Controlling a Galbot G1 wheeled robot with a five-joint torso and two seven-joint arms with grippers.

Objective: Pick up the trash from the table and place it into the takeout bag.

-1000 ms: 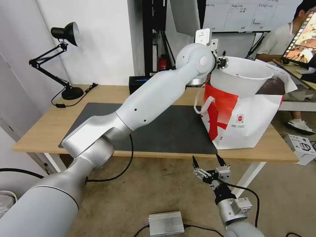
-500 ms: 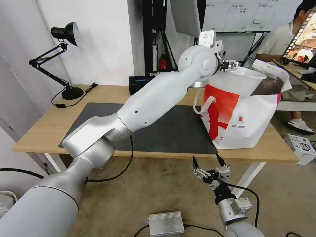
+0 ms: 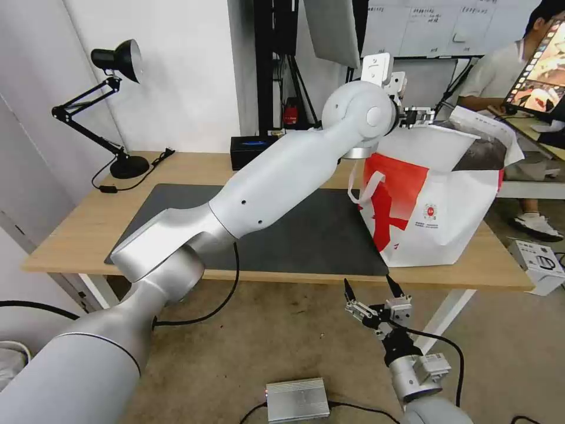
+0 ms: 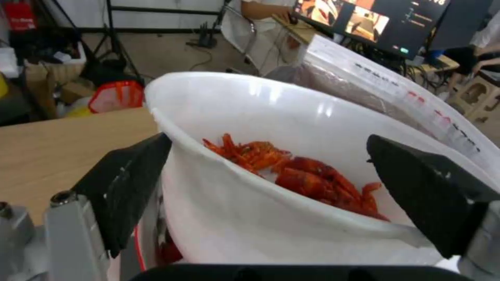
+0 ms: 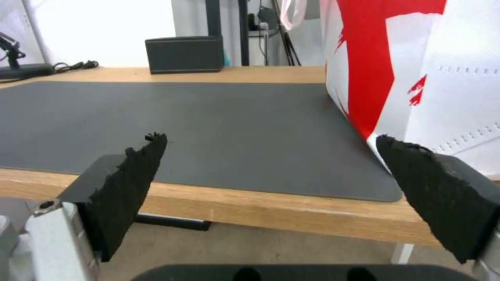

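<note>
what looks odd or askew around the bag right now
The white round bowl of red crayfish shells sits tilted in the mouth of the large red-and-white takeout bag, shells heaped to its low side. The left gripper is open around the rim. Nothing has spilled on the dark grey mat. The right gripper hangs open in front of the table edge.

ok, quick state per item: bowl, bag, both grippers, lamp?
white bowl: tilted, sunk into the bag's mouth, red shells inside
takeout bag: upright on the table, mouth open
left gripper: above the bag's mouth, fingers spread wide, apart from the bowl wall
right gripper: open, empty, in front of the table's front edge
dark mat: flat, bare
desk lamp: off
</note>
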